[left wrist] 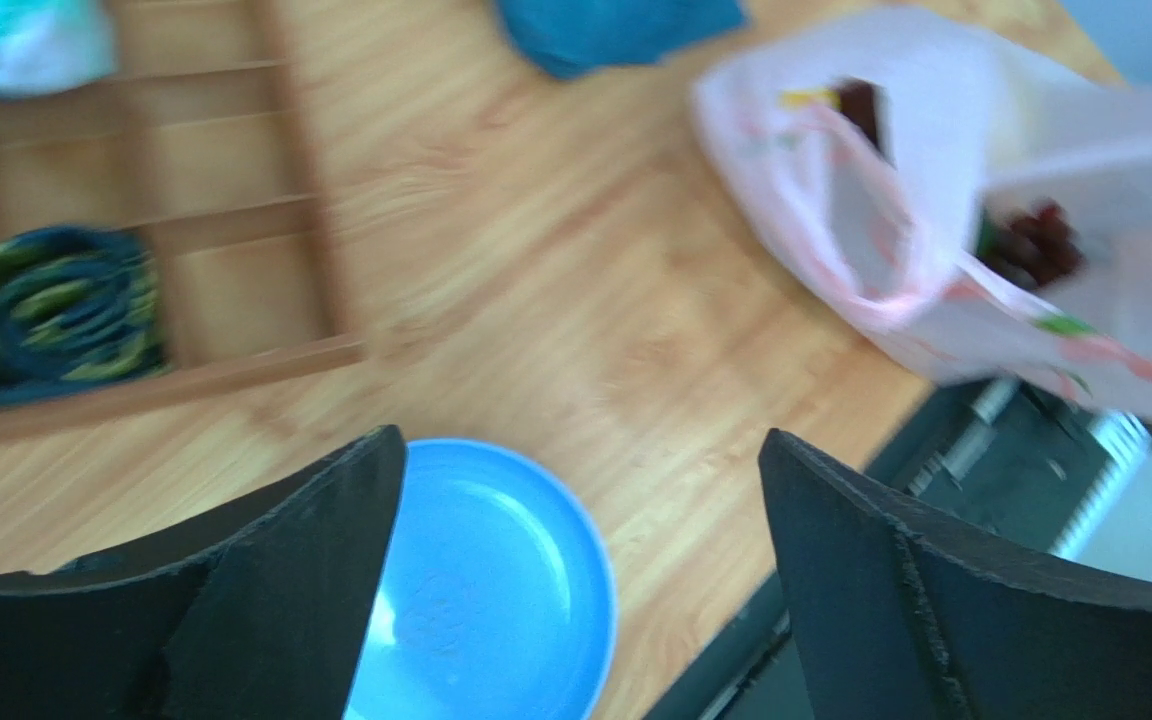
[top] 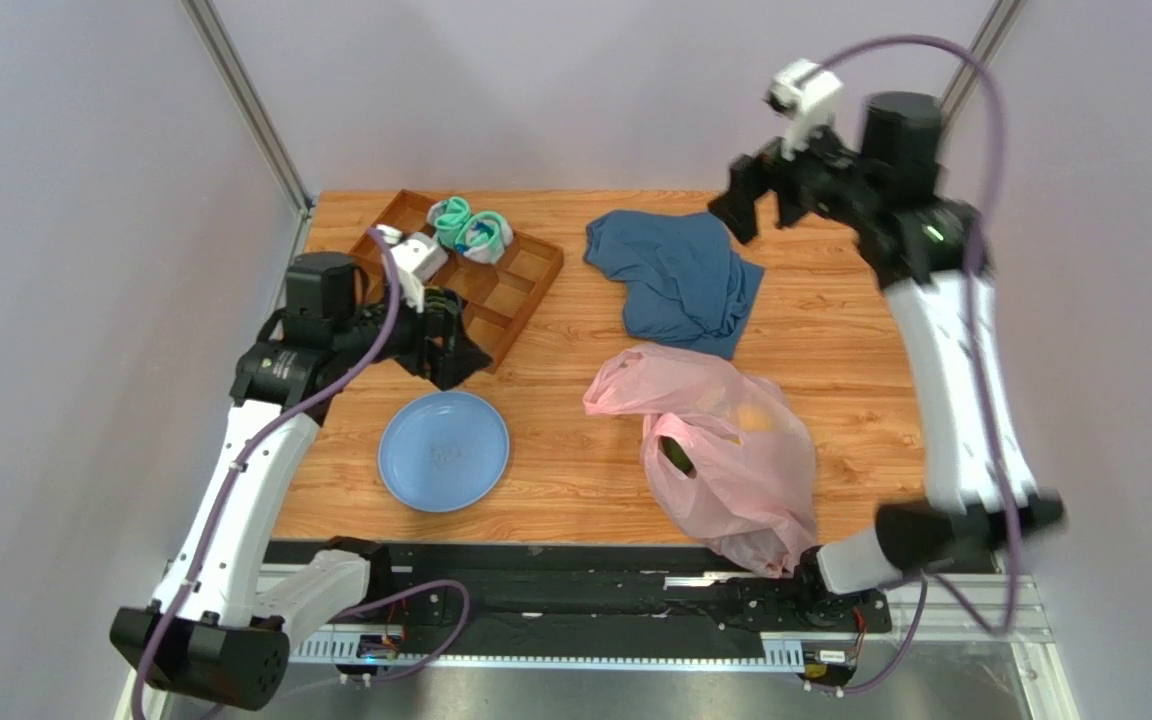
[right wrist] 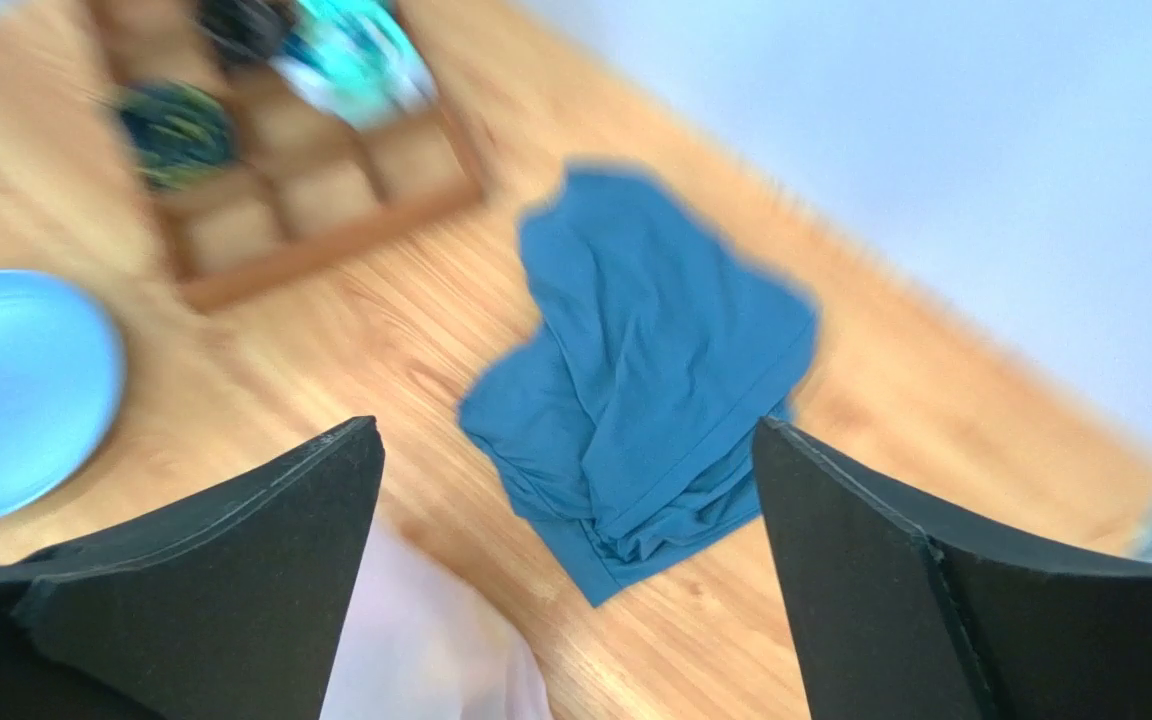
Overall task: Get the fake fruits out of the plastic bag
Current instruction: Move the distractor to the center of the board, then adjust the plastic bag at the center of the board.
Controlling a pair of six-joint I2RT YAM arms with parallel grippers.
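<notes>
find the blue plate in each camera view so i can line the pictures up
Top external: the blue plate sits left of centre, in the lower half of the picture.
Left wrist: it is at the bottom, left of centre, cut off by the lower edge.
Right wrist: it is at the far left edge, partly cut off.
Shared landmark: the wooden divided tray lies near the plate in all three.

No text, label, brand or number can be read anywhere; the coloured print on the crinkly translucent pink plastic bag (left wrist: 913,285) is too blurred to make out
</notes>
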